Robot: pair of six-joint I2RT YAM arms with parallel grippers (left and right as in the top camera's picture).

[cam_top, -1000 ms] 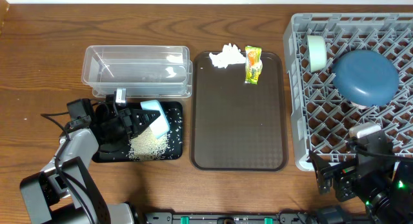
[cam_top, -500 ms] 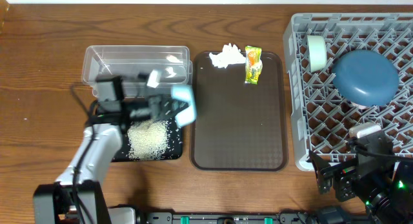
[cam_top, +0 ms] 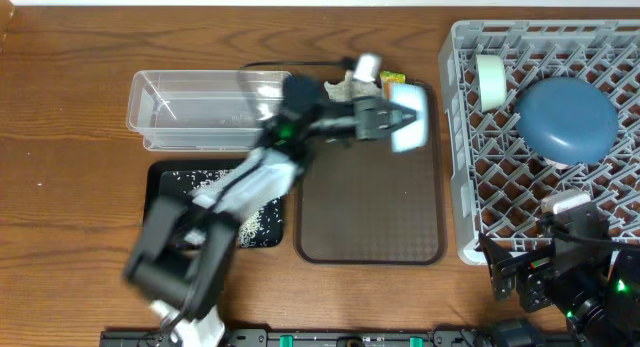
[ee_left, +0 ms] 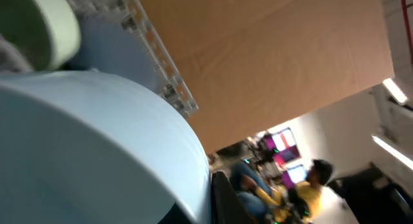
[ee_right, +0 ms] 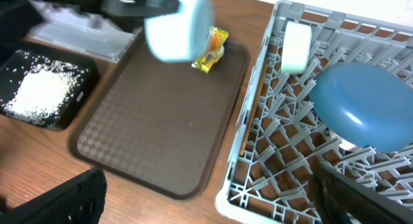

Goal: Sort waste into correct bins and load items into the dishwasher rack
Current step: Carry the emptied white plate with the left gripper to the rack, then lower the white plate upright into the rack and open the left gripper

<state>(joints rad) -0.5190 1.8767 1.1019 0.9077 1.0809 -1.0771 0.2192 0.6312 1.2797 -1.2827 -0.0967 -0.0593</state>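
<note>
Right now the left gripper (cam_top: 388, 120) hangs over the far right corner of the brown tray (cam_top: 370, 217), clamped on the white bowl with light-blue rim (cam_top: 410, 119). The bowl is just beside the left wall of the dishwasher rack (cam_top: 453, 187). The tissue (cam_top: 348, 88) and snack wrapper (cam_top: 392, 80) lie at the tray's far edge, partly hidden by the arm. Open room lies over the tray's near half. Rice (cam_top: 232, 223) sits in the black tray (cam_top: 162, 182). The right gripper (ee_right: 213, 208) rests by the rack's near edge, its fingers spread wide and holding nothing.
</note>
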